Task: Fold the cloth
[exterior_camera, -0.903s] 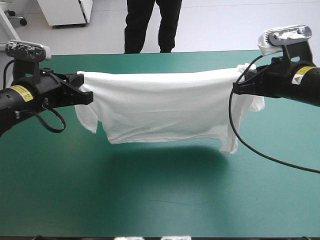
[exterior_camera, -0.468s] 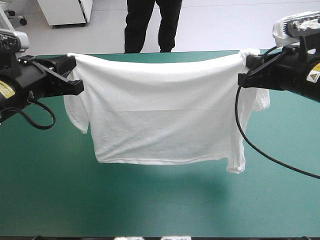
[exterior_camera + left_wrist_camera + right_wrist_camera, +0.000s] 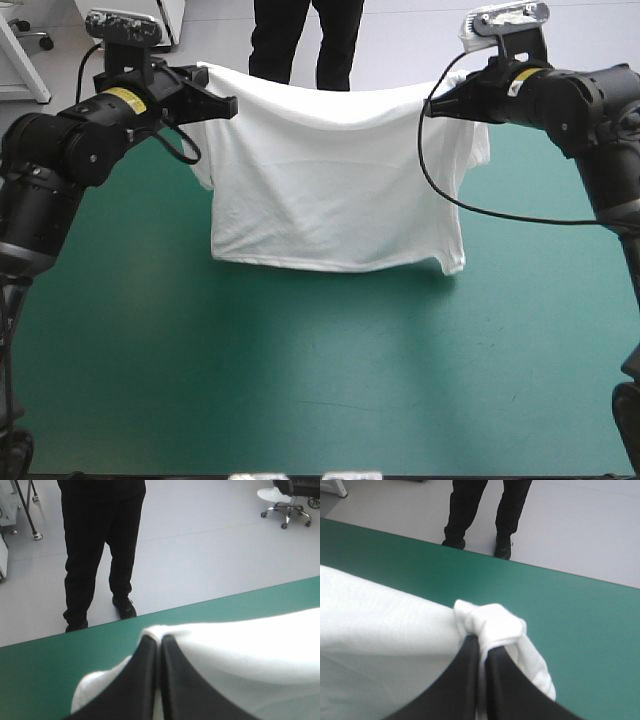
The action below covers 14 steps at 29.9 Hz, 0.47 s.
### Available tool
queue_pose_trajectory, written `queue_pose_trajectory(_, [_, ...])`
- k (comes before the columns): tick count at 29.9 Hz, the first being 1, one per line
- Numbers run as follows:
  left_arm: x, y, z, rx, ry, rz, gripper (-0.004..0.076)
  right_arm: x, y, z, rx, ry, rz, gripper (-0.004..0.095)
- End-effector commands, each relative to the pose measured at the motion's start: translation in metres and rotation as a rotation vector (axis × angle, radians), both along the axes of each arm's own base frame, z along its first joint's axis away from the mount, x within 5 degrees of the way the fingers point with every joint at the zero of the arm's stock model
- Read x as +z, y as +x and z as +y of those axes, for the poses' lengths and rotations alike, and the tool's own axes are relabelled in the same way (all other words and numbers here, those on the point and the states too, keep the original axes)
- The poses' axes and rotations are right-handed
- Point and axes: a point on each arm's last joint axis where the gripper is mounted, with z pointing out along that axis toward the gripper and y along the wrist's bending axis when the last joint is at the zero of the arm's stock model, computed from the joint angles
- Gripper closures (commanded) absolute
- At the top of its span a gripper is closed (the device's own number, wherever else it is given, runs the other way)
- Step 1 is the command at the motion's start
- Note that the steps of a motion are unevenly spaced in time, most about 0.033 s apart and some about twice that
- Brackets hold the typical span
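Observation:
The white T-shirt (image 3: 335, 180) hangs spread between both arms above the teal-green table (image 3: 300, 380), its hem near the cover at the far half. My left gripper (image 3: 228, 104) is shut on the T-shirt at one shoulder corner, and its black fingers (image 3: 145, 670) meet with white cloth (image 3: 240, 650) bunched around the tips. My right gripper (image 3: 430, 108) is shut on the other shoulder corner. In the right wrist view a wad of cloth (image 3: 492, 625) sits over the closed fingers (image 3: 467, 680). A short sleeve hangs outside each grip.
The table's far edge (image 3: 545, 572) runs just beyond the raised shirt. The near half of the cover lies open below the hem.
Both arms have carried the shirt away toward the far edge and drawn closer together. The shirt hangs narrower and more upright than before.

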Motion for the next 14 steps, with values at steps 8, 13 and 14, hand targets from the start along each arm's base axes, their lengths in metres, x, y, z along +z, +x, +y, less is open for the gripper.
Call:
queue_pose_trajectory(8, [0.020,0.021,-0.004,0.021,0.018,-0.074,0.0733,0.009,0.025,-0.024,-0.084,0.004,-0.095,0.0925])
queue_pose_trajectory(13, [-0.041,0.037,-0.010,0.015,0.099,0.119,0.0733,-0.043,0.044,-0.022,-0.078,-0.053,0.072,0.0925])
queue_pose_trajectory(14, [-0.056,0.039,-0.010,0.009,0.128,0.162,0.0733,-0.058,0.047,-0.021,-0.074,-0.065,0.117,0.0925])
